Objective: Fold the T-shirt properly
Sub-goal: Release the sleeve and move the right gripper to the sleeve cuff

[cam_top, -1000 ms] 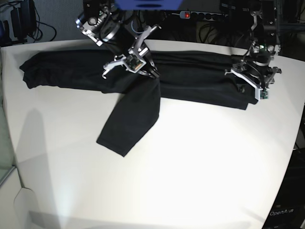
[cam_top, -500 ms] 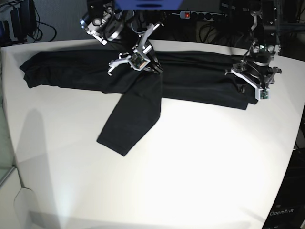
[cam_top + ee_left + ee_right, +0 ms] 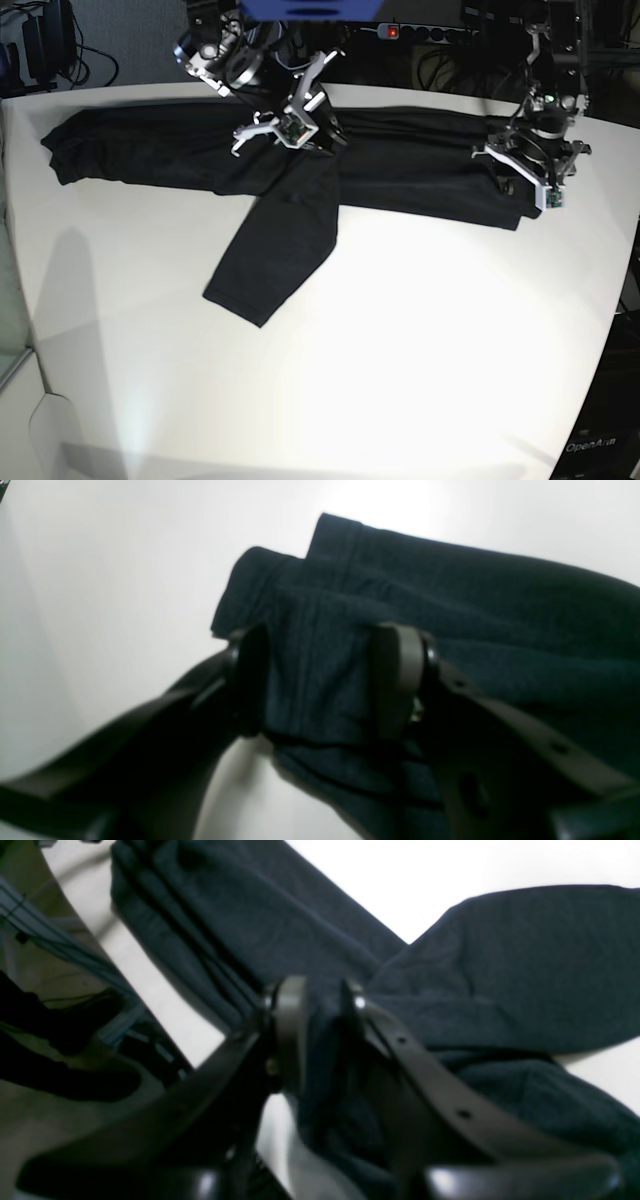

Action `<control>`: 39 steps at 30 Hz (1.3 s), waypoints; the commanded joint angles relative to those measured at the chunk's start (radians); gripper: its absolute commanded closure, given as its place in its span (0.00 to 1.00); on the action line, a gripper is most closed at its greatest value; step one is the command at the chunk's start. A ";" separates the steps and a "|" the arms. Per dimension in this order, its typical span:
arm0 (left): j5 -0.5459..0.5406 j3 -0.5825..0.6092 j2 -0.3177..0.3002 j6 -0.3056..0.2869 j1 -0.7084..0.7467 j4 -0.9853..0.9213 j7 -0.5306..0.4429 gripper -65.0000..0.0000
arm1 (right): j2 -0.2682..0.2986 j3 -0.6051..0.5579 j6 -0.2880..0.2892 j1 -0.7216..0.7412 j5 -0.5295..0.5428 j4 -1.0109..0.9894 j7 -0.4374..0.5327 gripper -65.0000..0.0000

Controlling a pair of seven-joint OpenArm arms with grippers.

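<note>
The shirt (image 3: 400,170) lies on the white bench (image 3: 420,340) in a long band, with one sleeve (image 3: 280,240) sticking out toward the front.

The left hand (image 3: 320,680) is at one end of the band. Its two pads are wide apart, with folded cloth between them. It looks ready to pinch that end, but I cannot tell if it grips yet.

The right hand (image 3: 320,1030) is at the middle, just above where the sleeve starts. Its pads are close together with a bunch of cloth between them. I cannot tell if it holds or lets go.
</note>
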 commanded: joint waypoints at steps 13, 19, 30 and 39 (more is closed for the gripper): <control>-0.001 -0.007 -0.012 0.005 -0.004 0.014 -0.021 0.51 | 0.033 0.086 -0.001 0.115 0.015 0.022 -0.039 0.74; -0.001 -0.007 -0.012 0.005 -0.002 0.014 -0.021 0.51 | 0.036 0.149 -0.001 0.301 0.018 -0.009 -0.236 0.59; -0.010 -0.010 -0.012 0.005 0.001 0.017 -0.021 0.50 | 0.072 0.236 -0.001 0.585 0.018 -0.273 -0.296 0.50; -0.010 -0.011 -0.012 0.005 0.003 0.025 -0.023 0.50 | 0.136 0.290 -0.001 0.763 0.018 -0.506 -0.286 0.50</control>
